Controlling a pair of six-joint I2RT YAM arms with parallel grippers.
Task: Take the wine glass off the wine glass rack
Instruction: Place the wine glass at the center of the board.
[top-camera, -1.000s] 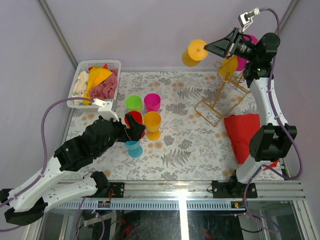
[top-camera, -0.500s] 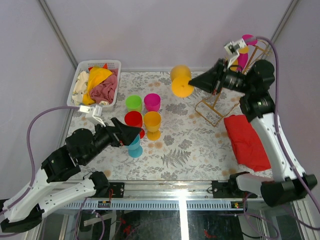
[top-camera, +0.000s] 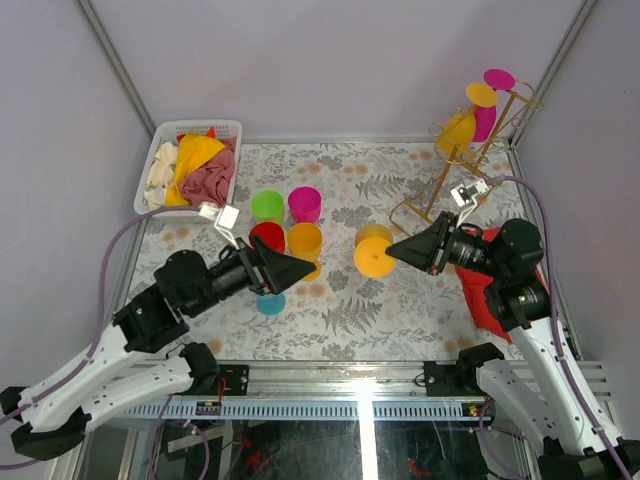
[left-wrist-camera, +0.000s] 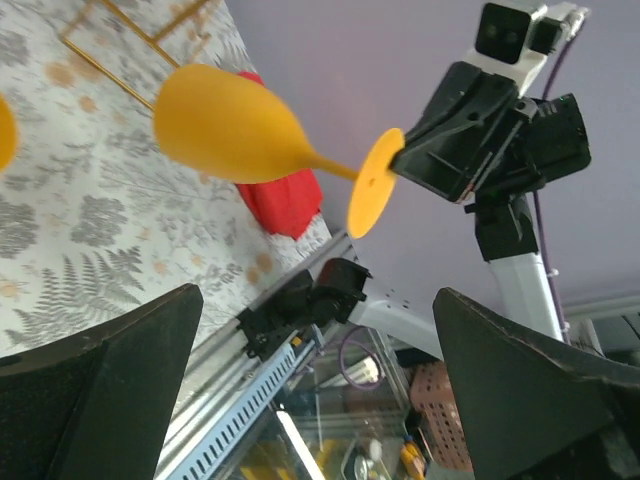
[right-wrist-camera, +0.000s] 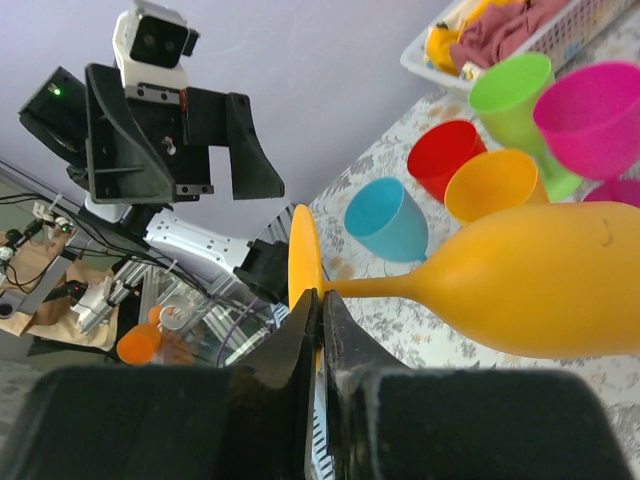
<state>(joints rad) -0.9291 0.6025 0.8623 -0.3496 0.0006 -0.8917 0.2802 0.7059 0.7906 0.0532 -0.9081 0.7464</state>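
- Top external: grips the orange plastic wine glass (top-camera: 372, 252) by its foot in the right jaws, sideways above the floral worktop (top-camera: 350, 310), well apart from the thin gold wire wine glass rack (top-camera: 445, 192), so already off it; probably heads for a handover to the left jaws.
- Left wrist: looks at that glass (left-wrist-camera: 232, 125) between left jaws spread wide and empty, perhaps ready to receive it.
- Right wrist: pinches the foot disc narrowly, leaving the bowl free near the coloured plastic goblets (right-wrist-camera: 497, 185).

A robotics lab: plain enclosure walls (top-camera: 300, 60) and an aluminium mounting rail (top-camera: 350, 378).
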